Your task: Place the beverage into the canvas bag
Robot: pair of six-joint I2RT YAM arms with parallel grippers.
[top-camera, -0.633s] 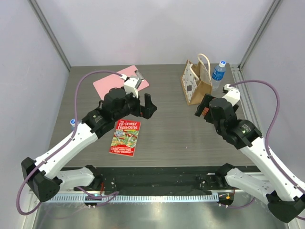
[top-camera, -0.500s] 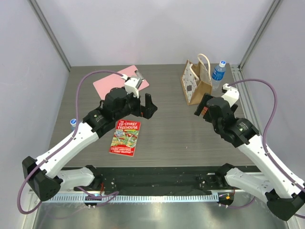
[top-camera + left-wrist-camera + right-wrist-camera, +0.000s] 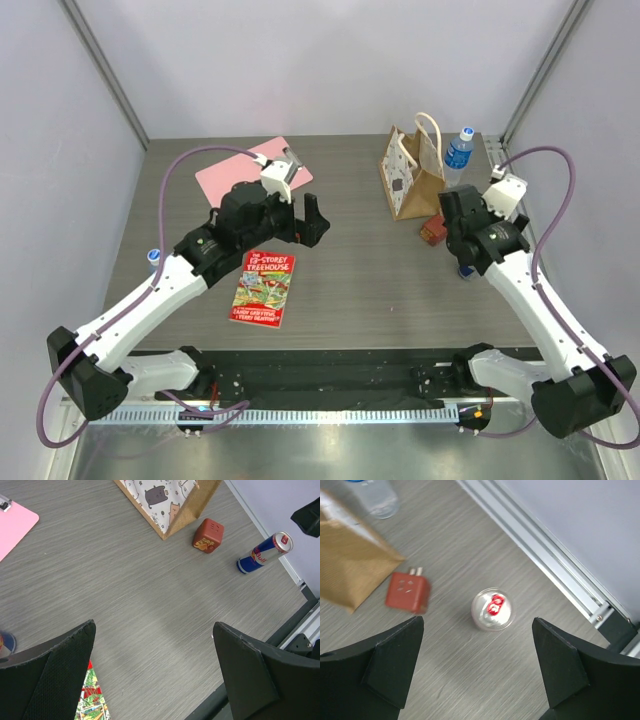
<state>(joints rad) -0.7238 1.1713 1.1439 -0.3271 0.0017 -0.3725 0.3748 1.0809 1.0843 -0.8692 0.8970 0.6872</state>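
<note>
The beverage is a blue and silver can (image 3: 264, 554) with a red tab, standing upright on the table right of the canvas bag (image 3: 412, 180). In the right wrist view I look straight down on the can's top (image 3: 493, 609). My right gripper (image 3: 477, 630) hangs open above it, and the can lies just ahead of the gap between the fingers. From above, the right arm hides most of the can (image 3: 465, 272). The tan bag stands upright with cream handles and a white patterned side (image 3: 165, 500). My left gripper (image 3: 310, 220) is open over mid-table, holding nothing.
A red block (image 3: 432, 231) lies between bag and can. A water bottle (image 3: 459, 152) stands just right of the bag. A pink clipboard (image 3: 250, 170) lies at the back left, a picture book (image 3: 264, 287) under the left arm. The metal rail (image 3: 555, 570) runs close on the right.
My right arm has swung right and away from the front of the bag, uncovering the red block, and now hangs over the can. The left arm has not moved.
</note>
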